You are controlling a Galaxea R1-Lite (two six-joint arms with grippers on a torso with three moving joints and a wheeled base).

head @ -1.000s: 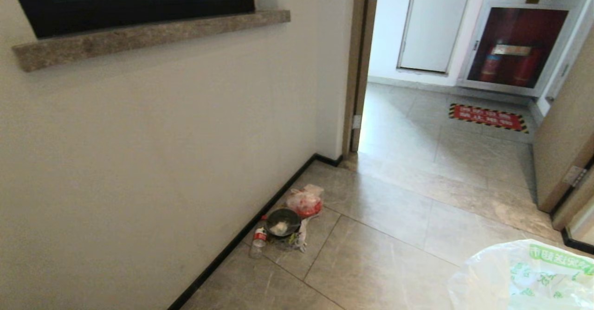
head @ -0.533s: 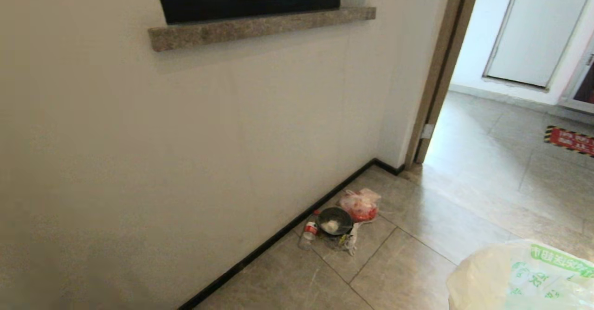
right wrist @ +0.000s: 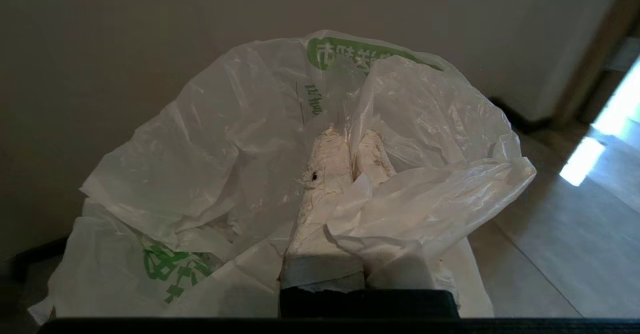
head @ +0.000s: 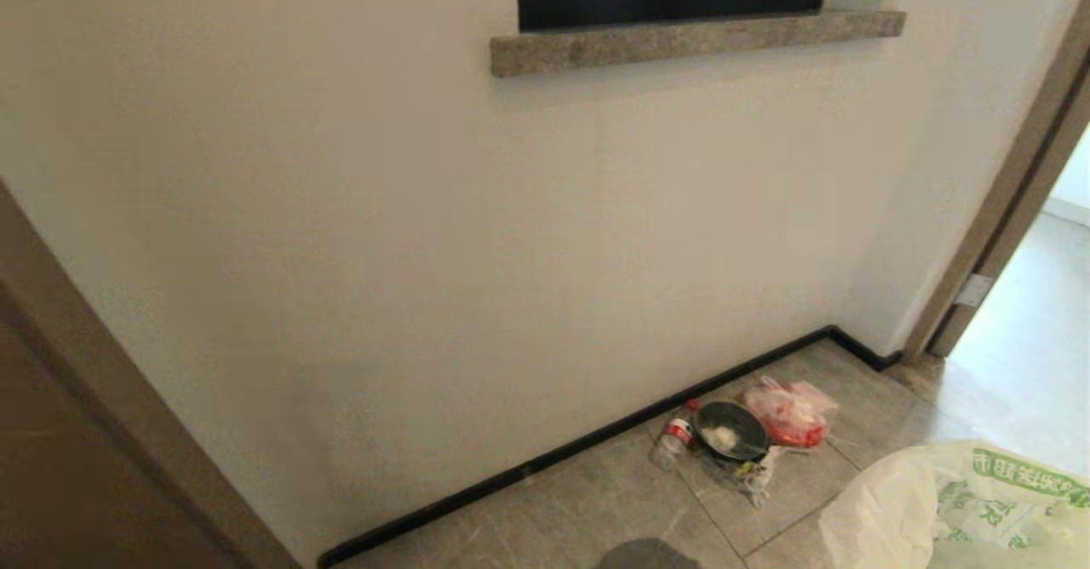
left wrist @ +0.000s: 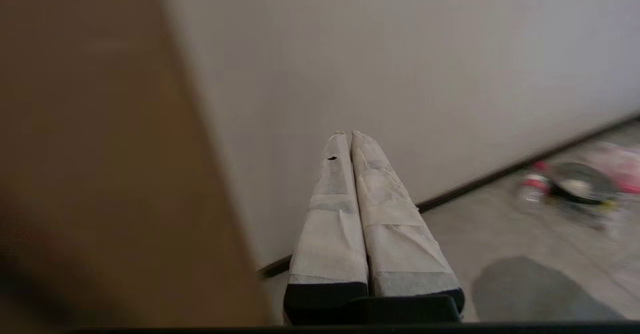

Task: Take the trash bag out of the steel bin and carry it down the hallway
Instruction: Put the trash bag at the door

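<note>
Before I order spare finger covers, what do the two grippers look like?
The left gripper has two long tapering fingers wrapped in whitish, creased tape, on a black base. The right gripper has the same whitish wrapping and black base. Each shows a small dark hole in its wrapping.

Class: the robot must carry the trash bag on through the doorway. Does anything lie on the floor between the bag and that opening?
Nothing visible does. The trash bag is clamped in the right gripper; the litter pile lies beside the wall's baseboard, left of the way to the doorway.

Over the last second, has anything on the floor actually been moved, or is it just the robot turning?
Only the view swung left: the litter pile by the wall slid right in the picture and the doorway nearly left it. The right gripper stays shut on the trash bag, the left gripper shut, empty.
</note>
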